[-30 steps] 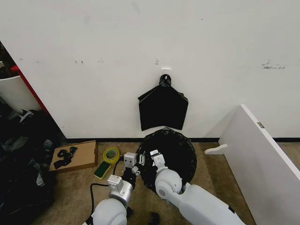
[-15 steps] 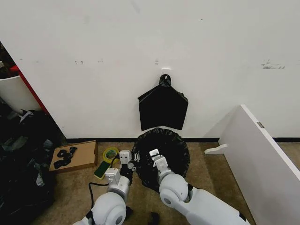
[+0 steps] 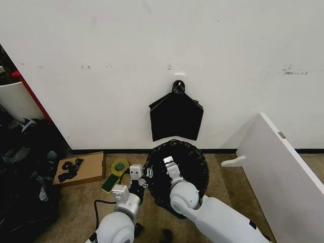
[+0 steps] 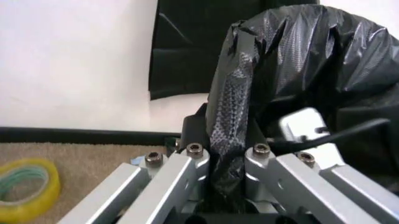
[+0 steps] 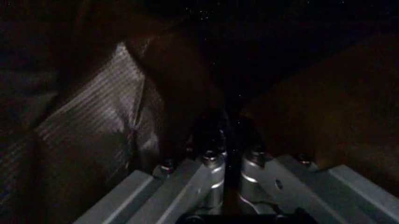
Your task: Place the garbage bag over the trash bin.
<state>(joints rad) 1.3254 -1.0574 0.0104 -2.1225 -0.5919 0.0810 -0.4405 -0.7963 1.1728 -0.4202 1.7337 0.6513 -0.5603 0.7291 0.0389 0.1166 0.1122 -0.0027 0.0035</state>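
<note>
- Nearest to us, our two arms reach forward over the tan floor (image 3: 228, 177); the left gripper (image 3: 143, 178) sits at the left rim of the garbage bag (image 3: 190, 162), and the right gripper (image 3: 168, 164) sits just inside the bag's mouth.
- In the left wrist view, our left gripper (image 4: 227, 154) has its jaws clamped on a bunched fold of the garbage bag (image 4: 299, 60).
- In the right wrist view, our right gripper (image 5: 225, 140) has its jaws drawn together; we see dark plastic around them, but cannot make out whether any is pinched.
- The bag stands round and open on the floor by the wall; we cannot see the trash bin under the black film.
- Left of the bag lie a yellow tape roll (image 3: 120, 167), a green sponge (image 3: 110, 183) and a cardboard sheet (image 3: 91, 169).
- A white board (image 3: 283, 167) leans to the right.
- Farthest, a bundle of black bags (image 3: 176, 117) hangs from a wall hook (image 3: 178, 76).
</note>
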